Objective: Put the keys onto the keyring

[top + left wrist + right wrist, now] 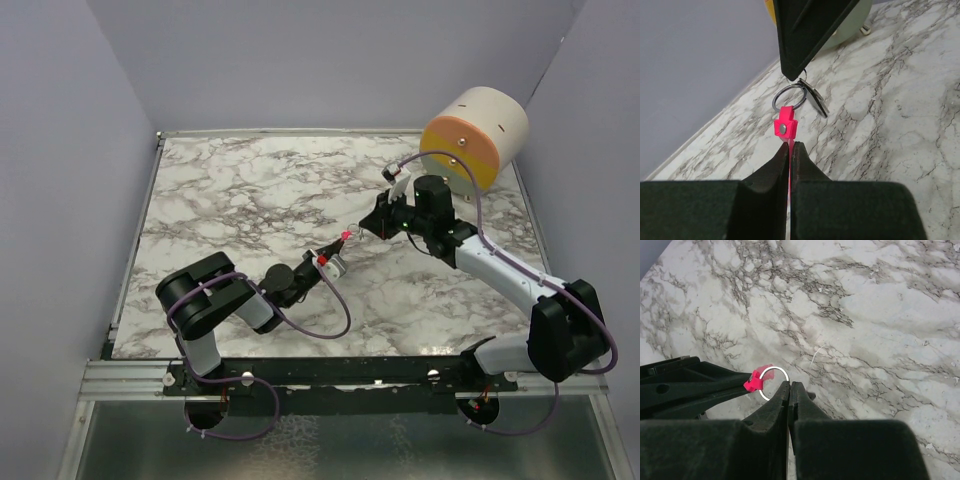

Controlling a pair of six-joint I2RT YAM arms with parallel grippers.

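My left gripper (790,145) is shut on the pink strip of the keyring (785,124), which sticks out ahead of its tips with the thin metal ring (789,98) at the far end. My right gripper (790,384) is shut, its tips at the ring's edge (774,382). The small dark key (815,100) hangs at the right gripper's tip, against the ring; in the right wrist view only a dark bit (810,395) shows beside the fingers. In the top view both grippers meet above the table's middle, at the keyring (346,236).
A beige and orange cylinder (475,135) lies at the back right of the marble table (250,190). Grey walls stand on the left, back and right sides. The left arm's purple cable (330,320) loops over the near part.
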